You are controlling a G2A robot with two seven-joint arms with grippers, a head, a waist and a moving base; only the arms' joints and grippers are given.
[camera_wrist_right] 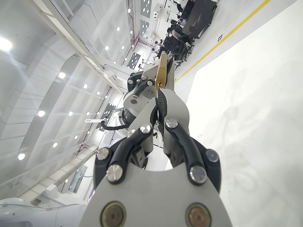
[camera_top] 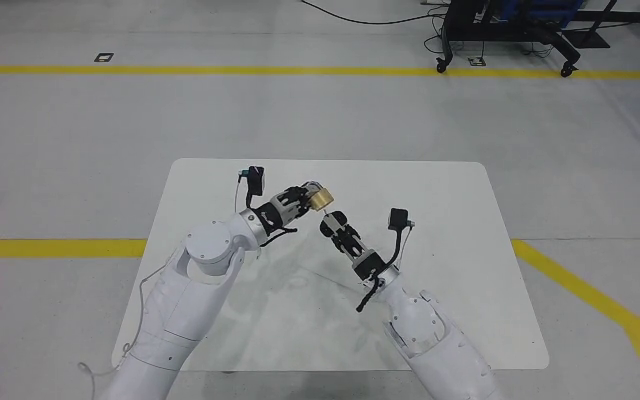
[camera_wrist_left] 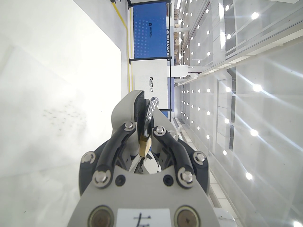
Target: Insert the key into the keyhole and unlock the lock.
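Small brass padlock with silver shackle [camera_top: 319,198] held just above centre of top view, over white rounded table [camera_top: 450,300]. Padlock clamped between fingers of left gripper [camera_wrist_left: 147,109]. Keyhole [camera_wrist_right: 160,84] in end face turned toward right gripper [camera_wrist_right: 159,95]. Right gripper's fingers pressed narrow together, tips just beside keyhole.

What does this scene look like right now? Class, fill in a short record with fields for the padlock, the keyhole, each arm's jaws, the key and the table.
padlock: brass, held up off the table
left jaws: shut on the padlock
keyhole: in the padlock's end, facing the right jaws
right jaws: shut, tips right at the keyhole
key: cannot be made out between the right jaws
table: white, beneath both arms
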